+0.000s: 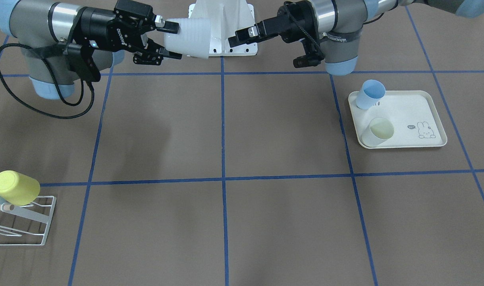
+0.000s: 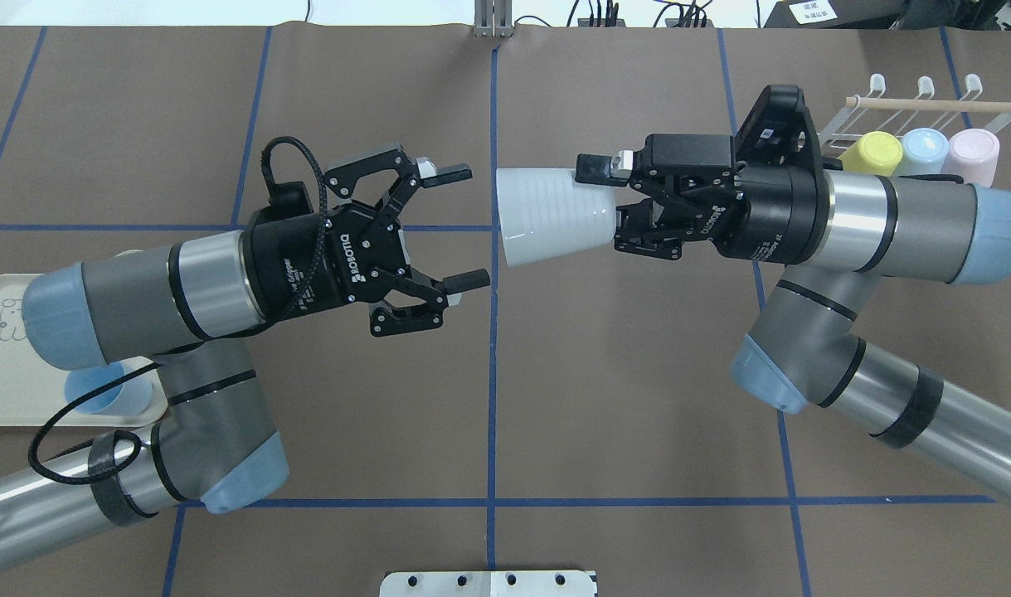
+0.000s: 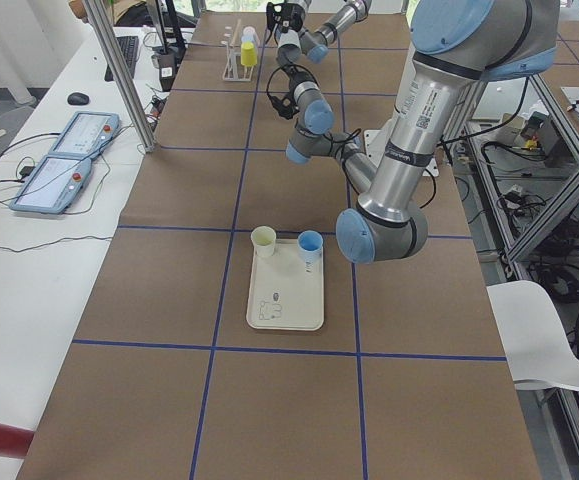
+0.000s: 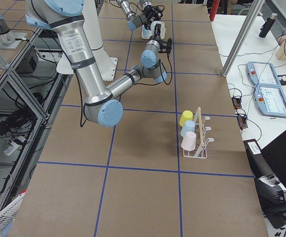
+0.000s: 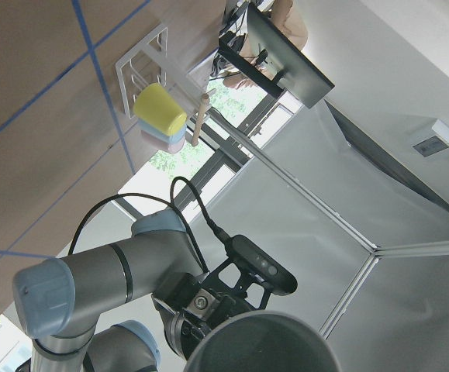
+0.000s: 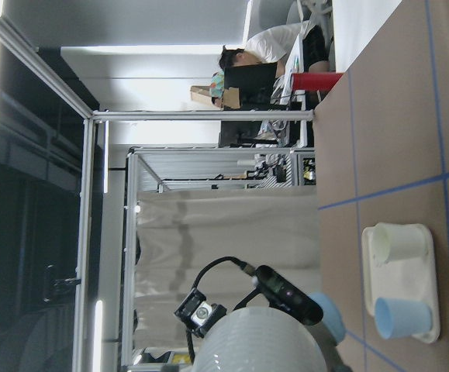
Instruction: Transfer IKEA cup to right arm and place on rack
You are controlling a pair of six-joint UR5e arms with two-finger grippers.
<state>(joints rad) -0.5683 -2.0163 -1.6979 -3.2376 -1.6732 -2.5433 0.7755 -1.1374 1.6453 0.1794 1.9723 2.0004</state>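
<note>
You have the right hand (image 2: pixel 606 207) pinching the white cup (image 2: pixel 546 217) by its base, held level; the left hand (image 2: pixel 464 226) faces its mouth, spread wide, not touching.

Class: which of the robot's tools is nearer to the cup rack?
Right. The right tool, gripping a white cup, is on the rack's half of the table; the left tool lies beyond the centre line.

ROBOTIQ on left gripper (image 2: pixel 464 226), ROBOTIQ on right gripper (image 2: pixel 609 207) (seen upside down)
</note>
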